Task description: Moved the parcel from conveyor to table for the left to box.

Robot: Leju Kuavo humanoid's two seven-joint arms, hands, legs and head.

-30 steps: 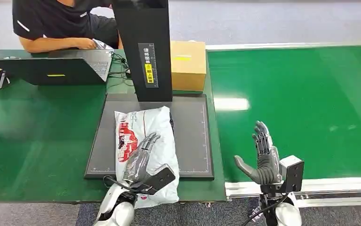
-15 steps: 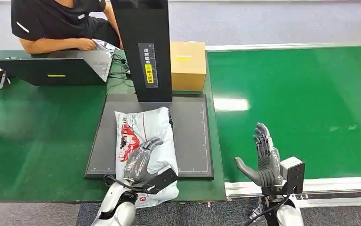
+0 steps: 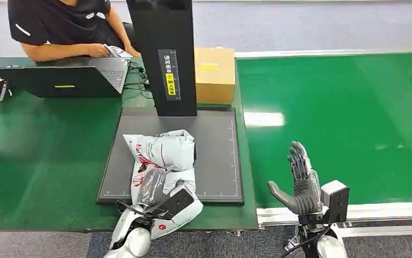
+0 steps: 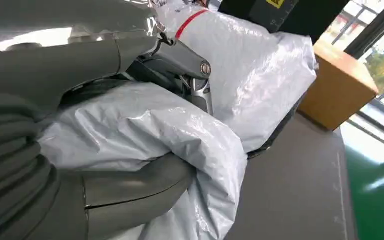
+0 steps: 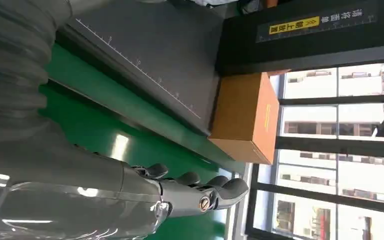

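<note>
The parcel (image 3: 167, 153) is a white plastic mailer with red print, lying crumpled on the dark grey mat (image 3: 219, 156) of the table. My left hand (image 3: 151, 186) grips its near half, fingers curled into the bunched plastic. In the left wrist view the parcel (image 4: 250, 75) bulges between my thumb and fingers (image 4: 179, 55). My right hand (image 3: 300, 180) stands open and upright over the near edge of the green conveyor (image 3: 343, 113), holding nothing. The right wrist view shows its fingers (image 5: 205, 187) spread above the belt.
A black scanner post (image 3: 163, 54) rises at the back of the mat, with a cardboard box (image 3: 214, 72) beside it. A person sits at a laptop (image 3: 58, 78) at the back left. Bare green tabletop (image 3: 37, 156) lies left of the mat.
My left hand's fingers have curled from lying flat on the parcel to gripping it. The parcel has bunched up and pulled toward me. My right hand has stayed put.
</note>
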